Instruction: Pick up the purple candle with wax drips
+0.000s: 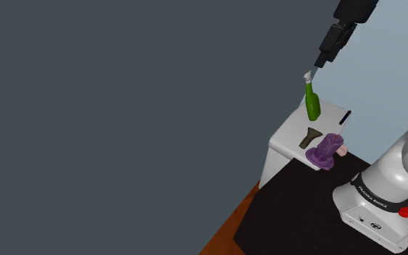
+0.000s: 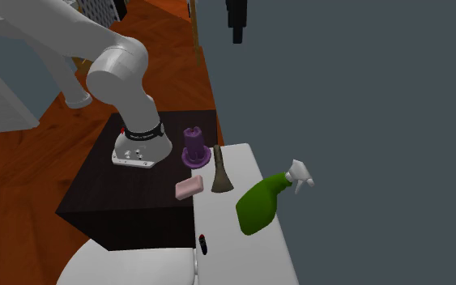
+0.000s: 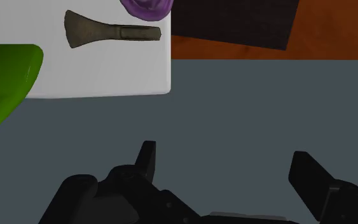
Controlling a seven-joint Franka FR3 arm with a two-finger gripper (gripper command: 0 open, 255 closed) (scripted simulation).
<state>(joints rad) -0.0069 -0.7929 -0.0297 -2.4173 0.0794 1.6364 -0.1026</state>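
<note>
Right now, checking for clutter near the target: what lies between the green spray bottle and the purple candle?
A dull brown flared tool lies flat between the green spray bottle and the purple candle, plainest in the second exterior view.

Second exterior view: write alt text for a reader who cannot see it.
A purple candle stands at the edge of a white top beside the dark stand, with a pink block, a brown tool and a green spray bottle near it. The black end effector hangs high above them.
</note>
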